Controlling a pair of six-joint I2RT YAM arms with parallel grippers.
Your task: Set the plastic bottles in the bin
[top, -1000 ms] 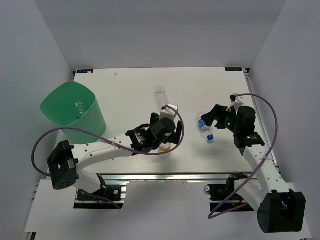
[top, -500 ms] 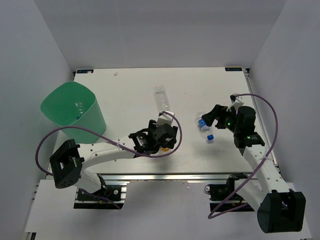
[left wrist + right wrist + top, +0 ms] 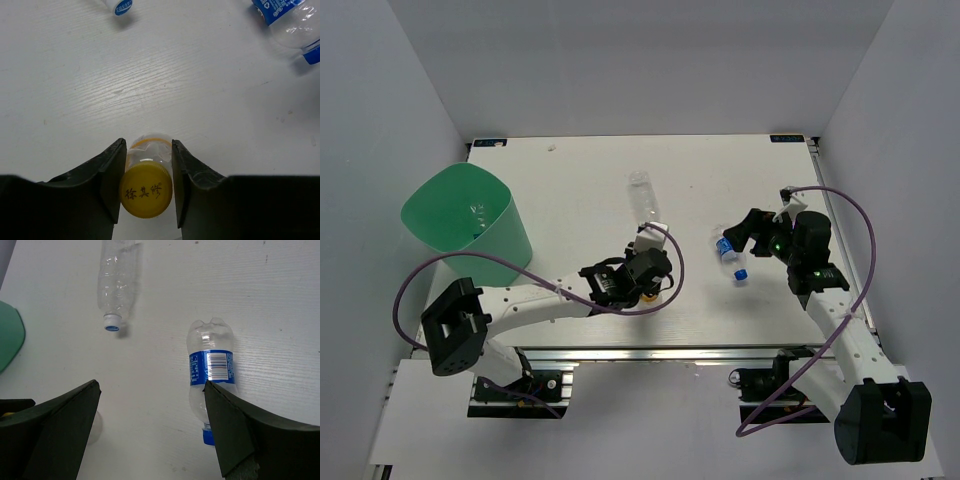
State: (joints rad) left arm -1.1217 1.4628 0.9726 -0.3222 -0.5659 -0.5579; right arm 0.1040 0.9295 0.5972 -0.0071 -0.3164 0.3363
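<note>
Left pincer (image 3: pixel 146 152) clamped on the yellow-capped bottle (image 3: pixel 146 194), one finger on each side just below the cap. Advice: lift clear of the counter (image 3: pixel 75 90) before swinging to the bin (image 3: pixel 505 245) at 10 o'clock, and release only inside its rim. Right pincer (image 3: pixel 150 390) stands apart, a blue-labelled bottle (image 3: pixel 210 367) ahead of it.

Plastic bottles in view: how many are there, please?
3: clear one at centre, blue-labelled one by the right gripper, yellow-capped one in the left gripper. The bin may hide more.
</note>
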